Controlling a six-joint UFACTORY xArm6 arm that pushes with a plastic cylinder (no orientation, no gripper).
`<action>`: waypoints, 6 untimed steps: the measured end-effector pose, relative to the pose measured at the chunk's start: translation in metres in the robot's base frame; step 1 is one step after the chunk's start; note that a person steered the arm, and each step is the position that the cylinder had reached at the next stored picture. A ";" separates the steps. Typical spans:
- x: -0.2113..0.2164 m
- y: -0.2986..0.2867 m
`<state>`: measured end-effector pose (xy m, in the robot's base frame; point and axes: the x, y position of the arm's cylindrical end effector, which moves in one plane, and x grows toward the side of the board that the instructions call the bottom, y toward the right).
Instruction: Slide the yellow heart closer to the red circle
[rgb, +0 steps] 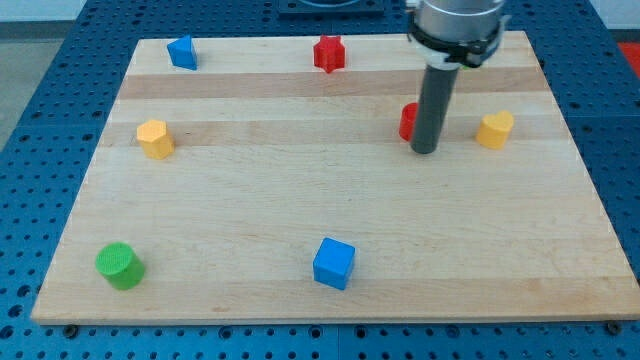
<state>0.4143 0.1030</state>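
The yellow heart (495, 129) lies near the view's right edge of the wooden board (250, 200). The red circle (408, 121) is to its left, partly hidden behind my rod. My tip (424, 151) rests on the board just below and right of the red circle, between it and the yellow heart, left of the heart with a clear gap.
A red star (328, 53) sits at the top middle, a blue block (182, 52) at the top left, a yellow hexagon (155, 138) at the left, a green cylinder (119, 266) at the bottom left, and a blue cube (334, 263) at the bottom middle.
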 end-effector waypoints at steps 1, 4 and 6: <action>0.025 0.012; 0.000 0.120; -0.023 0.082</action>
